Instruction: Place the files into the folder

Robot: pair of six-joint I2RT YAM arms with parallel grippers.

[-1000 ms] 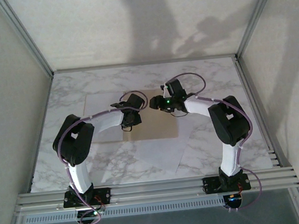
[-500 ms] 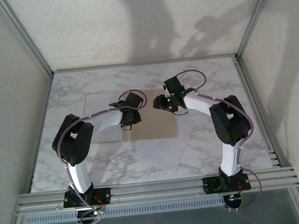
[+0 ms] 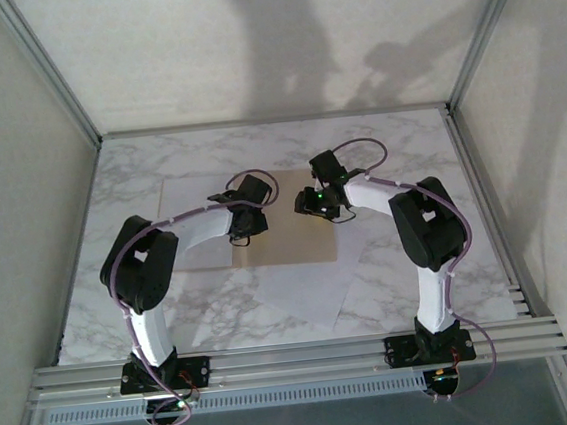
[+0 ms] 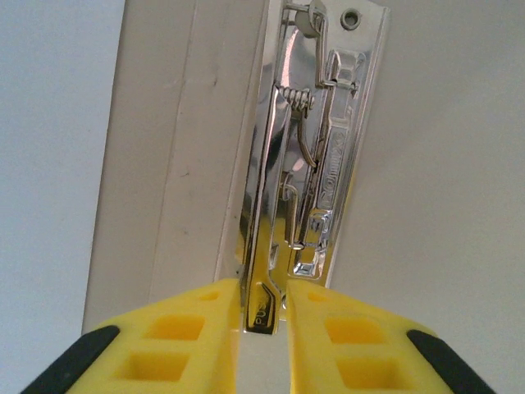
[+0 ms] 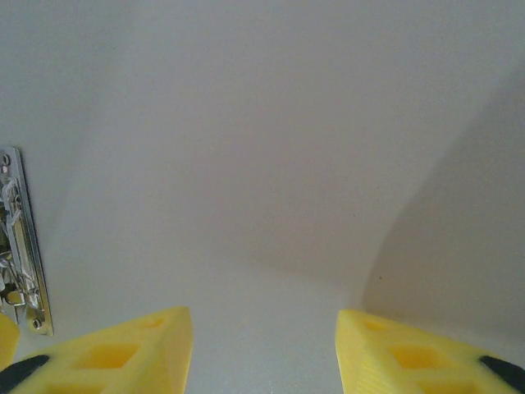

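Observation:
The tan folder [image 3: 189, 222] lies open and flat on the marble table [image 3: 408, 150]. In the left wrist view its metal clip [image 4: 308, 164] runs up the crease. My left gripper [image 3: 242, 232] [image 4: 262, 316] is over the crease, its yellow fingers [image 4: 197, 328] part open around the clip's lever. My right gripper [image 3: 306, 204] [image 5: 262, 336] hovers open over the folder's right half [image 5: 246, 164], nothing between its fingers; the clip [image 5: 20, 238] shows at that view's left edge. White files [image 3: 311, 290] lie on the table by the folder's near right corner.
Aluminium posts and pale walls enclose the table on three sides. A metal rail [image 3: 297, 357] carrying both arm bases runs along the near edge. Bare marble lies to the right of the folder and behind it.
My right gripper has drawn back a little to the right and nearer over the folder's right half. The left gripper's fingers have narrowed around the clip lever and stay at the crease.

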